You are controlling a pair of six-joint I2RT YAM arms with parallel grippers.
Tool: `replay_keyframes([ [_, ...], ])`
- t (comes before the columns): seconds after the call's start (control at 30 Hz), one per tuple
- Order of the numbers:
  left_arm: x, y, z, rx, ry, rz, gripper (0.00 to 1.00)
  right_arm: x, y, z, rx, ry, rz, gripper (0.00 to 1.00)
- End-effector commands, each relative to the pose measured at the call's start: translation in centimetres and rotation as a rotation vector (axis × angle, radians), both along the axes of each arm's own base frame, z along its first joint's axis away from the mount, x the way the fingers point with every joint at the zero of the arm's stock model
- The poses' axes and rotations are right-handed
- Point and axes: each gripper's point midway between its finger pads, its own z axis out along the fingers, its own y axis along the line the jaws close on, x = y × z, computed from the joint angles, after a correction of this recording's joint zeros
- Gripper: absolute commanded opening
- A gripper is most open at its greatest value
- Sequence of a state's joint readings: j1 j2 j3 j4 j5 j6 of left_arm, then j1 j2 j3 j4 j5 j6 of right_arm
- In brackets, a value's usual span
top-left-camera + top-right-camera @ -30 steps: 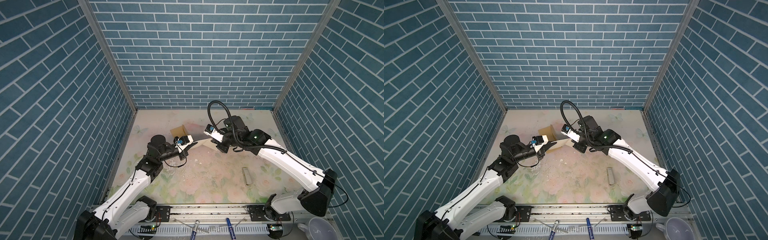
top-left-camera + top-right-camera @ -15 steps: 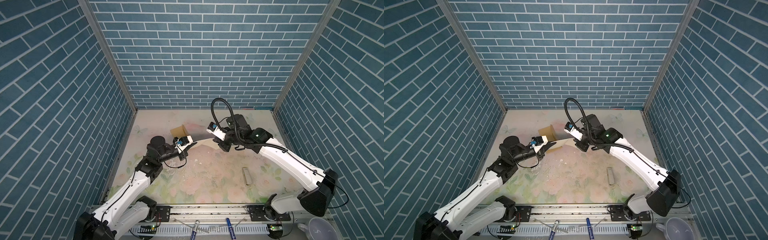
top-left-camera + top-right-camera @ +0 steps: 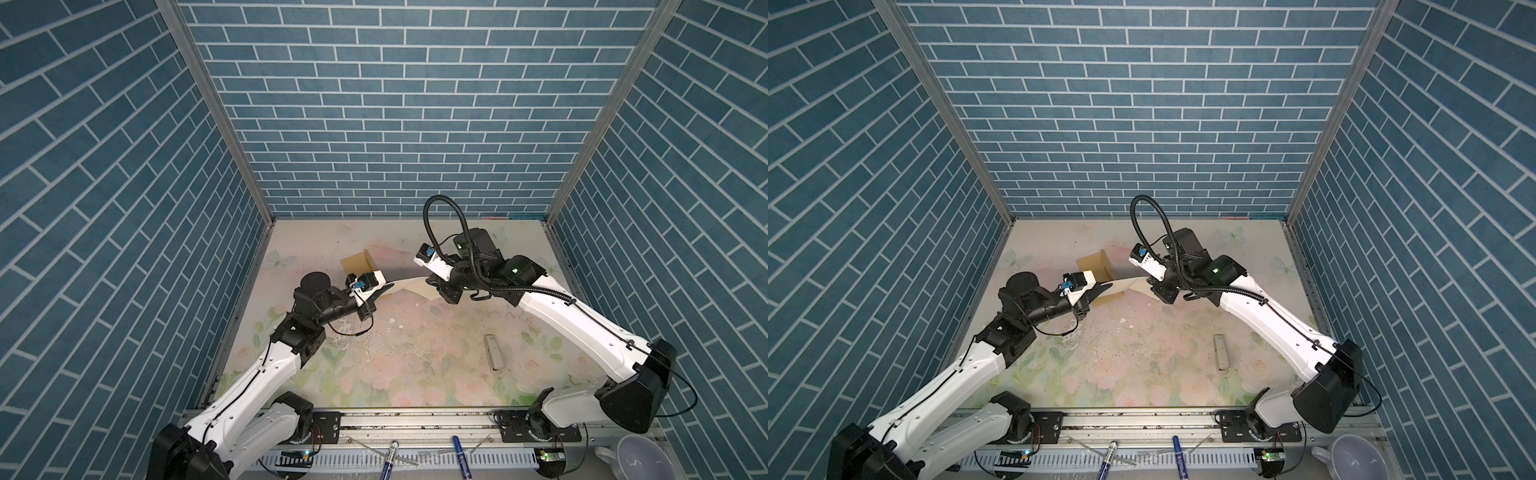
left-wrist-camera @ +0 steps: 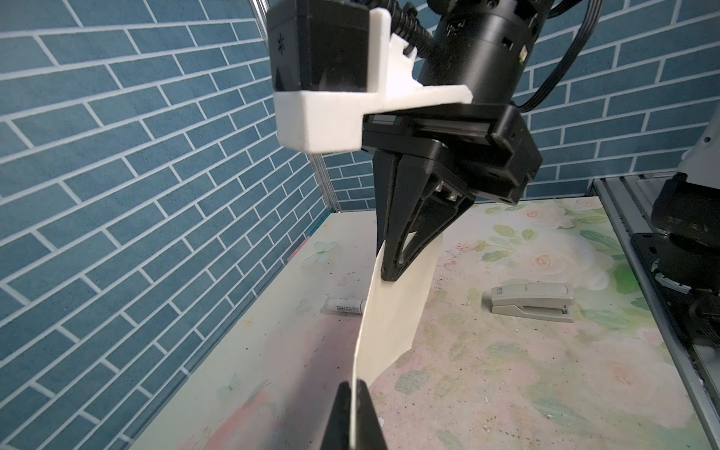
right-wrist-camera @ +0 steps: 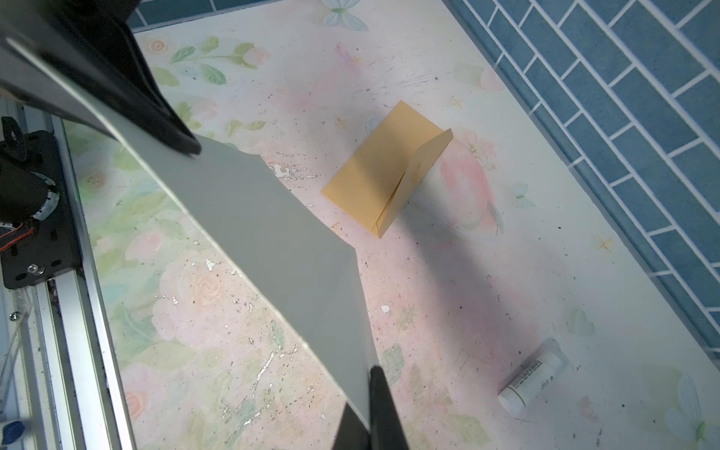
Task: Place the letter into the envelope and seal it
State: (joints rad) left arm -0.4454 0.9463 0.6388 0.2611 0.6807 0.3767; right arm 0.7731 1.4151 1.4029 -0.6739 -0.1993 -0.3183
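Above the table (image 3: 415,365), left gripper (image 4: 352,393) and right gripper (image 4: 390,272) clamp the letter (image 4: 389,323); wrist views alone show the white tube (image 5: 532,382).

Pastel floral-print table (image 3: 415,386), surface scuffed. Mustard-yellow paper envelope (image 5: 370,175) flat near back, flap raised. Grey stapler (image 3: 494,353) on right. White cylindrical tube (image 5: 532,380) near wall.
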Motion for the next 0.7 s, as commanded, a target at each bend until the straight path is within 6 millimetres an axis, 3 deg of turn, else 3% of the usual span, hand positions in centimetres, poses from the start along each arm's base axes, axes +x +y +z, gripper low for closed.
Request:
replay_keyframes([
  [0.0,-0.4,-0.1,0.5,-0.019,-0.018,-0.014,0.03,-0.3,-1.2,-0.9,-0.018,0.038,-0.035,0.0],
  [0.07,-0.3,-0.1,0.5,-0.022,-0.019,-0.015,0.06,-0.2,-1.2,-0.9,-0.02,0.034,-0.038,0.0],
  [0.13,-0.4,-0.1,0.6,-0.024,-0.02,-0.015,0.19,-0.1,-1.4,-0.9,-0.021,0.032,-0.04,0.0],
  [0.23,-0.8,-0.2,1.0,-0.03,-0.03,-0.032,0.21,0.0,-1.7,-0.9,-0.024,0.019,-0.042,0.0],
  [0.5,-2.4,0.3,3.5,-0.049,-0.068,-0.052,0.4,0.8,-3.2,-0.7,0.006,-0.073,0.003,0.0],
  [0.67,-3.7,-0.2,3.9,-0.056,-0.04,-0.132,0.51,-0.3,-2.8,-0.6,0.035,-0.099,0.108,0.0],
])
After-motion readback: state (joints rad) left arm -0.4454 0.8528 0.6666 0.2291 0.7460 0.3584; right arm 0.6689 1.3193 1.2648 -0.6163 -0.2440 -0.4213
